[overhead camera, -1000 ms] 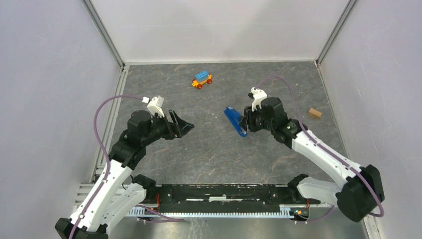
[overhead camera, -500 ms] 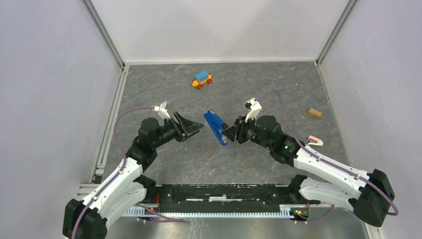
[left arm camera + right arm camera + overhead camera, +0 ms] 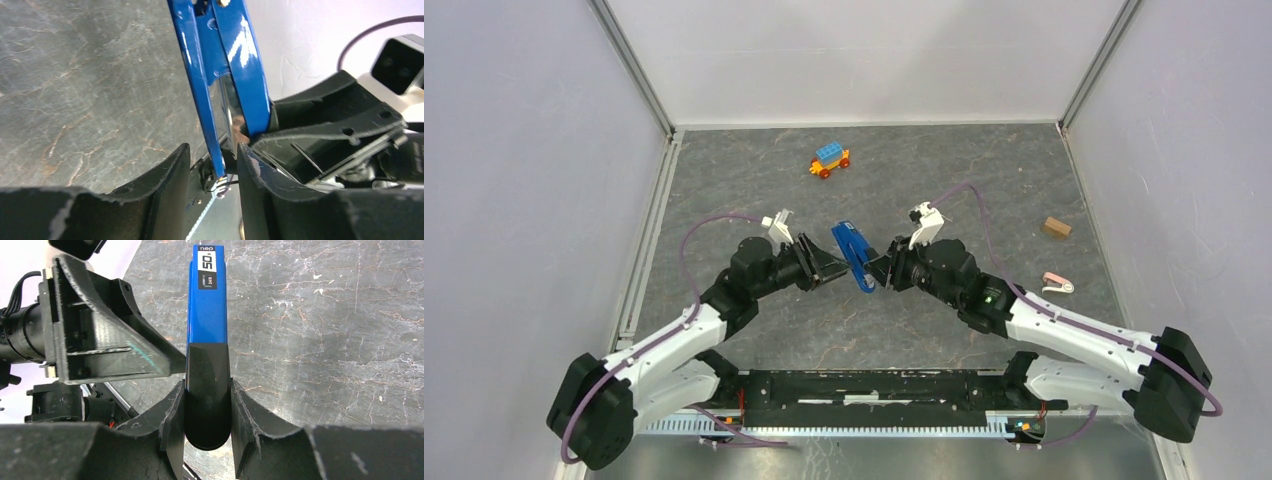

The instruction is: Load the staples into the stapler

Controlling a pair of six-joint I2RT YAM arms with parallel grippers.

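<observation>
Mid-frame in the top view, the slim dark-blue plastic stapler (image 3: 852, 256) with its silver rail hung off the grey stone-pattern tabletop (image 3: 944, 170), between the two arms. The right gripper (image 3: 207, 390) was clamped on the stapler's black rounded rear end, both fingers flush against its sides. The blue body pointed up-frame in that wrist view.

The left gripper (image 3: 214, 151) had its jaws part open, straddling the stapler's tip at the bottom of its own view. A gap showed on either side of the blue edge, so no contact I could confirm.

The step looked like a second hold to swing the lid off the rail. To do it well:
- Pinch only one blue half, not both, else the lid can't lift.
- Keep the left fingers (image 3: 165, 175) square to the thin edge; it looked narrow and glossy, likely to slip.
- The right hold shouldn't slacken while the left pulls.

No staple strip was identifiable in any view. The blue-topped toy car with red wheels (image 3: 829, 159) sat well apart, upper centre. A small brown block (image 3: 1055, 227) sat at right.
</observation>
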